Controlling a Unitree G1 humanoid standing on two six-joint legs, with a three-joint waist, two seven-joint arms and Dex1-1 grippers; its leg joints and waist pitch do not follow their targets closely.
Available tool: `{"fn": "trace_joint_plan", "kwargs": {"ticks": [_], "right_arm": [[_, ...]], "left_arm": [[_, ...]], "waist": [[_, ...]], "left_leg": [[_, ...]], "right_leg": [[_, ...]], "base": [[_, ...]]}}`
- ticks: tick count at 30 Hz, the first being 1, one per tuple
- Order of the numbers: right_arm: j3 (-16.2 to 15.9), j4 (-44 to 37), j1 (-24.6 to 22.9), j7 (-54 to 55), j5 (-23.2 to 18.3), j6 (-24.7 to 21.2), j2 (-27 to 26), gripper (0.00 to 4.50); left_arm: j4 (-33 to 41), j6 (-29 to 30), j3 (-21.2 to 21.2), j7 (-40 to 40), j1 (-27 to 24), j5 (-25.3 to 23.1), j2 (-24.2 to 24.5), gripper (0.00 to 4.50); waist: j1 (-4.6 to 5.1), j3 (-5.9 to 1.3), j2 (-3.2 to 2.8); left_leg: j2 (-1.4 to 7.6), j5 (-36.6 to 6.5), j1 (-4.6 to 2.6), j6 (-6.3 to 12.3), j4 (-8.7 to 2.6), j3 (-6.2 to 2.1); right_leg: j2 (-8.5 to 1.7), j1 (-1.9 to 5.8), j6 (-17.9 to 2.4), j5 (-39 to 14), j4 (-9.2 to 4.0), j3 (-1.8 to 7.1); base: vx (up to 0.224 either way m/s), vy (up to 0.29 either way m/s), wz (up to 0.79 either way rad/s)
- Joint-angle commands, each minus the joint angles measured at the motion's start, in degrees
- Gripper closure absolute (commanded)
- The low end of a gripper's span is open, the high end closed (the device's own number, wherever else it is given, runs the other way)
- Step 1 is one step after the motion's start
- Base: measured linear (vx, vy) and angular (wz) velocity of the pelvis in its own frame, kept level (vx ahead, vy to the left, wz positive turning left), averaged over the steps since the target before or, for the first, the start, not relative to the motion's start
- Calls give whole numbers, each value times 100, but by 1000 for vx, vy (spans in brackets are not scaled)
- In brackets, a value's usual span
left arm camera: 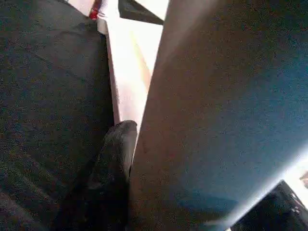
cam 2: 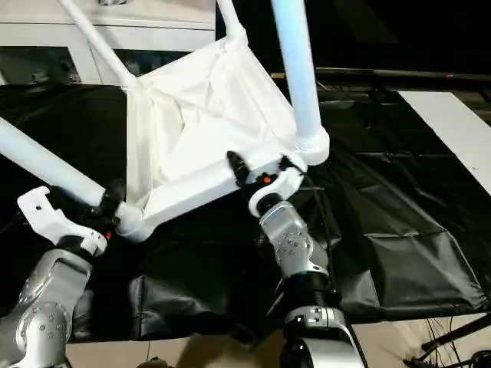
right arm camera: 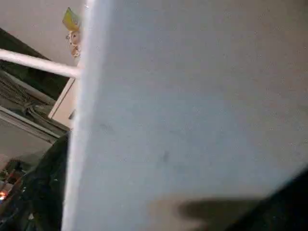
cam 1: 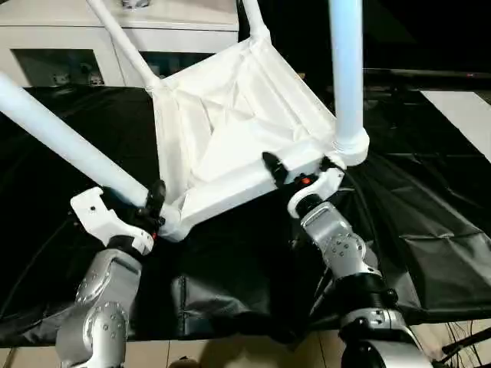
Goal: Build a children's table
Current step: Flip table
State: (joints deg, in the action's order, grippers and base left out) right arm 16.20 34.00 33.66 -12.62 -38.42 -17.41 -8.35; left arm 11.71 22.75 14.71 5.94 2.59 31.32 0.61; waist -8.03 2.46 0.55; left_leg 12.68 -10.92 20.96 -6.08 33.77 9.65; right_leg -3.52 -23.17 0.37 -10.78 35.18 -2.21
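Silver forearms are seen nearest. Left gripper (cam 1: 149,201) is clamped on a smooth tapered leg (cam 1: 61,136); right gripper (cam 1: 295,172), fingers apart, straddles the ribbed white tabletop (cam 1: 230,130), tilted above the wrinkled black sheet (cam 1: 430,207).

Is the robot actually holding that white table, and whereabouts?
Yes. The left end effector grips a leg near its socket; the right end effector sits open at the tabletop rim.
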Motion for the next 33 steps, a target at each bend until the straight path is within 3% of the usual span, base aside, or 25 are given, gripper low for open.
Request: {"fn": "trace_joint_plan", "kwargs": {"ticks": [1,7,8,11,12,18,21,25,27,31,32,33], "right_arm": [[170,186,331,138,-52,44,-493,0],[187,401,438,53,-115,161,-478,0],[187,401,438,53,-115,161,-478,28],[195,481,466,14,-138,205,-461,40],[183,501,464,7,-126,222,-446,69],[183,543,470,4,-125,271,-436,112],[196,594,501,4,-123,307,-425,142],[236,632,544,35,-150,363,-392,171],[269,601,549,60,-181,372,-343,177],[299,551,520,90,-189,383,-281,202],[304,529,506,93,-189,392,-261,209],[304,529,506,93,-189,392,-261,213]], "left_arm": [[146,143,-295,372,-92,364,-157,227],[212,166,-479,538,-169,279,-50,227],[212,166,-479,538,-169,279,-50,227],[231,169,-486,545,-190,263,-46,227],[238,167,-472,536,-198,255,-54,227],[193,126,-369,486,-173,313,-114,227],[178,112,-282,449,-152,426,-166,157],[182,54,167,413,-93,1025,-346,121],[284,-71,538,622,-147,1703,-467,109],[491,-121,843,1002,-290,2413,-463,59],[568,-140,935,1172,-351,2608,-427,48],[568,-140,935,1172,-351,2608,-427,38]], "waist": [[36,-351,27],[33,-348,24],[38,-354,25],[37,-352,18],[38,-354,17],[41,-353,9],[42,-357,20],[48,-367,24],[56,-380,72],[99,-359,89],[119,-355,70],[146,-348,76]], "left_leg": [[-3,-731,-26,-124,-387,46],[-3,-748,-28,-107,-387,51],[1,-760,-27,-107,-388,47],[2,-753,-27,-105,-387,48],[1,-737,-27,-102,-383,48],[-1,-734,-27,-90,-382,50],[1,-723,-27,-85,-379,51],[-4,-690,-28,-138,-363,60],[-24,-576,5,-82,-350,59],[-25,-639,0,-22,-352,69],[-14,-685,-10,-23,-361,65],[-14,-714,-3,-28,-366,64]], "right_leg": [[-301,259,-605,-572,-319,172],[-298,250,-599,-646,-329,175],[-303,253,-606,-666,-323,170],[-300,252,-613,-659,-326,172],[-297,252,-620,-625,-322,172],[-296,254,-661,-602,-318,170],[-298,254,-669,-603,-318,171],[-295,252,-772,-477,-298,173],[-291,291,-798,-234,-260,170],[-288,273,-819,-374,-280,172],[-282,260,-804,-456,-291,169],[-278,263,-787,-496,-298,167]], "base": [[0,0,0],[0,0,0],[0,0,0],[0,0,0],[0,0,0],[0,0,0],[0,0,0],[0,0,0],[0,0,0],[0,0,0],[0,0,0],[0,0,0]]}}
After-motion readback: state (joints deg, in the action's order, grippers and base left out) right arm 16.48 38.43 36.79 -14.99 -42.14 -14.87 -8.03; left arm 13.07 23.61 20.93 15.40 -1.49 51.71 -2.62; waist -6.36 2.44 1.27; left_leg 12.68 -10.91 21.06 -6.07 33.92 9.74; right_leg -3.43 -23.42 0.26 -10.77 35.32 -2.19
